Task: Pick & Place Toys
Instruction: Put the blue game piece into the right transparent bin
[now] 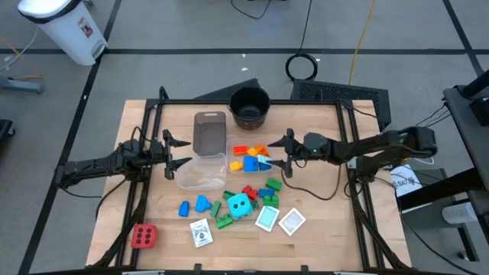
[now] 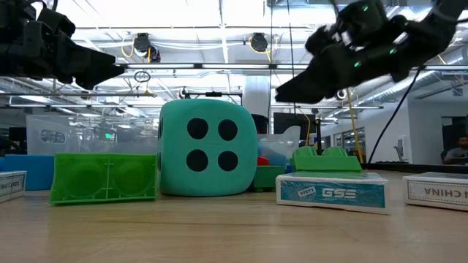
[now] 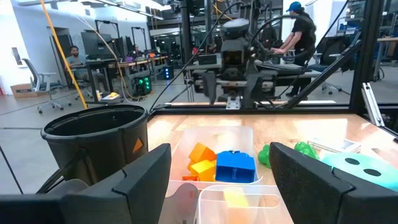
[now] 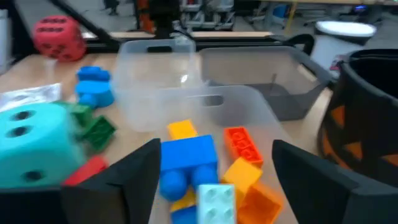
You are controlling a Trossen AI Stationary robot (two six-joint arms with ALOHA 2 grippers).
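The right gripper [image 1: 286,153] is hovering with its fingers spread wide and nothing between them, just beside the right-hand edge of a clear tub [image 1: 249,155]. Below and ahead of those fingers, inside that tub, a blue block [image 4: 188,157] is lying among orange blocks [image 4: 244,144], a yellow block [image 4: 181,129] and a pale block [image 4: 215,200].

The left gripper [image 1: 170,153] is waiting on the other side of the tubs, fingers likewise spread and holding nothing. Directly in front of it a second clear tub [image 1: 202,172] is sitting, with a grey tub [image 1: 209,131] beside it and a black pot [image 1: 250,106] farther off toward the table's back edge.

Nearer than the right gripper, toward the front of the table, loose toys are lying: green blocks [image 1: 273,183], red blocks [image 1: 249,191], a cyan cube [image 1: 240,205], and two blue blocks [image 1: 195,205] past the cube. Three cards [image 1: 280,220] are resting near the front edge. A red cube [image 1: 144,236] is sitting alone at the front corner on the left arm's side, well apart from both grippers.
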